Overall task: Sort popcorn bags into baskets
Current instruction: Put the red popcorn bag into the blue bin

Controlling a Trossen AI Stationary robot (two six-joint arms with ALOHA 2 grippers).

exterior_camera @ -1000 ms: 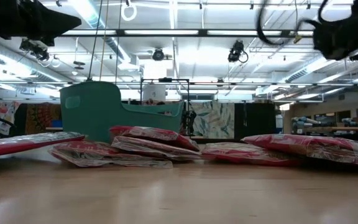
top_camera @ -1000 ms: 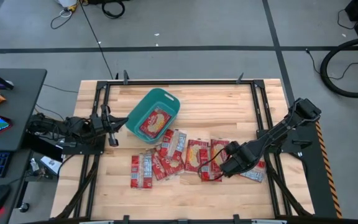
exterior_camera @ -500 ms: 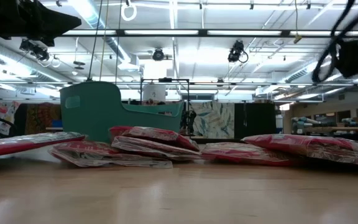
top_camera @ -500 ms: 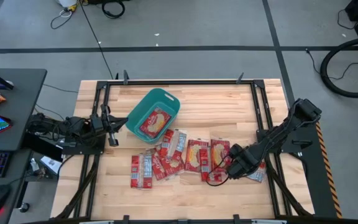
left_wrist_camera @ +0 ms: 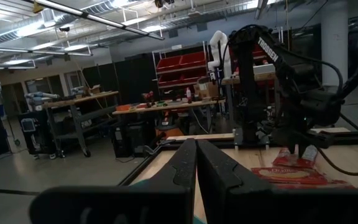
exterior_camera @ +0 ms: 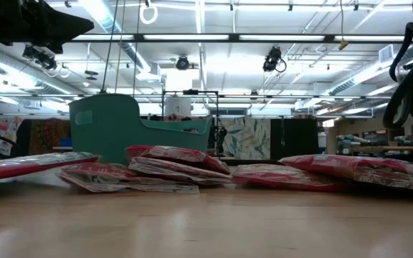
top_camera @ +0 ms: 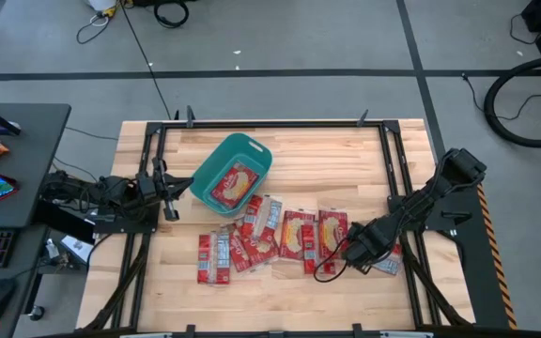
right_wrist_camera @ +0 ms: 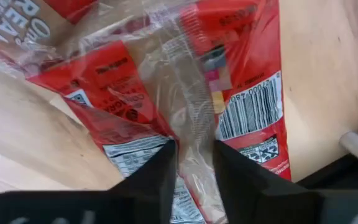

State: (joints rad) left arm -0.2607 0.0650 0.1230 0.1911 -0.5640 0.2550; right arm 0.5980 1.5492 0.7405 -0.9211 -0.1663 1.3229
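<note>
Inside teal basket (top_camera: 203,175), seemingly 1 popcorn bag (top_camera: 234,184)

Glossy, crinkled clear-and-red plastic film wraps the popcorn bags (right_wrist_camera: 185,106), lying on a pale, smooth wooden counter (top_camera: 327,155) beside a matt teal plastic basket (top_camera: 216,166).

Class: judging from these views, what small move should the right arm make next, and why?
Probably close the jaws and lift. The right gripper is low over the rightmost popcorn bag, jaws slightly apart astride its clear seam, while only one bag lies in the teal basket.
</note>
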